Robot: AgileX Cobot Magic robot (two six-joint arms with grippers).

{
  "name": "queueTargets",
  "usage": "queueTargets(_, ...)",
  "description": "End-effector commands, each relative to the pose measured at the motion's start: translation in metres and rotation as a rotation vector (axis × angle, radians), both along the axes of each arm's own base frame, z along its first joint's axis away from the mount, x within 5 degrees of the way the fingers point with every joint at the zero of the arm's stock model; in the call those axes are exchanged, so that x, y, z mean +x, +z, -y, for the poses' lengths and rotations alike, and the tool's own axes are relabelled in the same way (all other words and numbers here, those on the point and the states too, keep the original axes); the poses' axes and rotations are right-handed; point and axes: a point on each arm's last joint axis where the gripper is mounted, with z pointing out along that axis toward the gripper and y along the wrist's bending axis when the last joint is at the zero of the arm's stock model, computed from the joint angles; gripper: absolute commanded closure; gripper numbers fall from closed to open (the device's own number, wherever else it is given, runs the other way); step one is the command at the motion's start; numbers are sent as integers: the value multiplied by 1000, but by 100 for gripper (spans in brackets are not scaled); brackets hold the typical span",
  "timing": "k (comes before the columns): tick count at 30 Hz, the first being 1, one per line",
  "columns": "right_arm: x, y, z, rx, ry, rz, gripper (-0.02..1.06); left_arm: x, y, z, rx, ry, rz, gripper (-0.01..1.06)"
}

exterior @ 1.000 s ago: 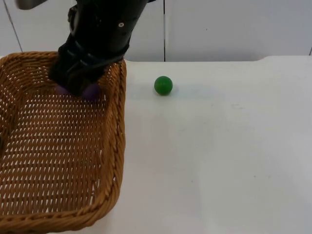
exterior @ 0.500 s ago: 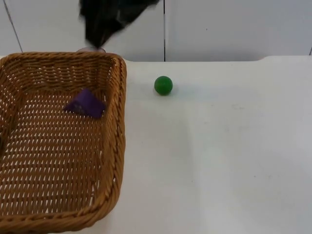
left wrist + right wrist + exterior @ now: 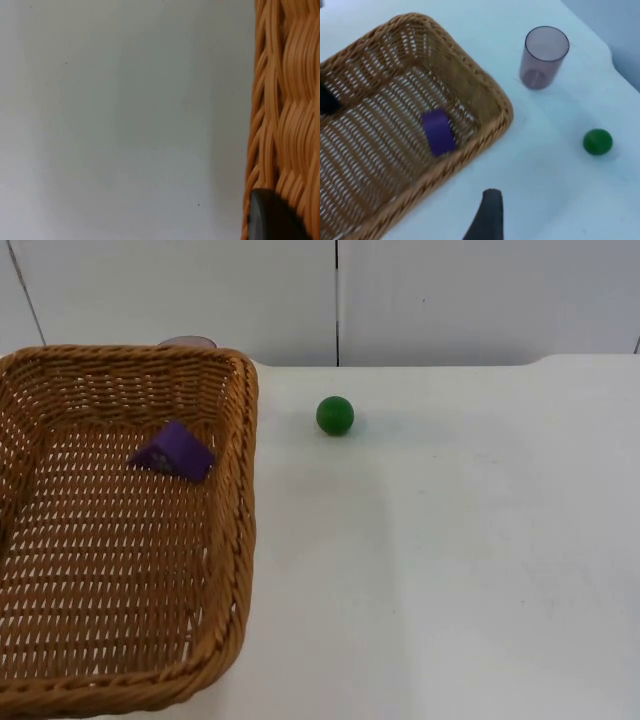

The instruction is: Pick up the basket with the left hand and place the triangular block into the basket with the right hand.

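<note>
Basket: I find the wicker basket [image 3: 120,540] stiff and light; I'd grip its woven rim.
Block: the purple triangular block [image 3: 173,451] lies inside it near the far wall; I judge it hard, light, best pinched across flat faces.
Left gripper [image 3: 272,217]: against the basket wall; jaws' state I cannot tell.
Right gripper [image 3: 487,215]: above the surface, holding nothing.
Surface: white table [image 3: 450,540], smooth; green ball [image 3: 335,415] and tinted plastic cup [image 3: 543,57] stand apart.
</note>
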Motion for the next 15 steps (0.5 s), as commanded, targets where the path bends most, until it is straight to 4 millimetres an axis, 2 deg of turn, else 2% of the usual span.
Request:
queueTargets(1, -16, 4, 15, 21, -12, 36, 31, 0, 1, 0, -16, 12, 6, 105)
queueTargets(4, -40, -2, 34, 31, -21, 43, 31, 0, 2, 1, -25, 19, 8, 105)
queueTargets(5, -40, -2, 34, 31, -21, 43, 31, 0, 2, 1, -25, 19, 8, 105)
queueTargets(9, -68, -11, 53, 59, -38, 40, 31, 3, 0, 9, -52, 11, 1, 105)
queueTargets(10, -68, -11, 53, 59, -38, 40, 31, 3, 0, 9, -52, 11, 1, 105)
queueTargets(13, -84, -14, 66, 102, -64, 60, 31, 8, -14, 25, -52, -44, -41, 105)
queueTargets(15, -88, -14, 69, 115, -71, 66, 31, 11, -19, 28, -54, -40, -51, 105)
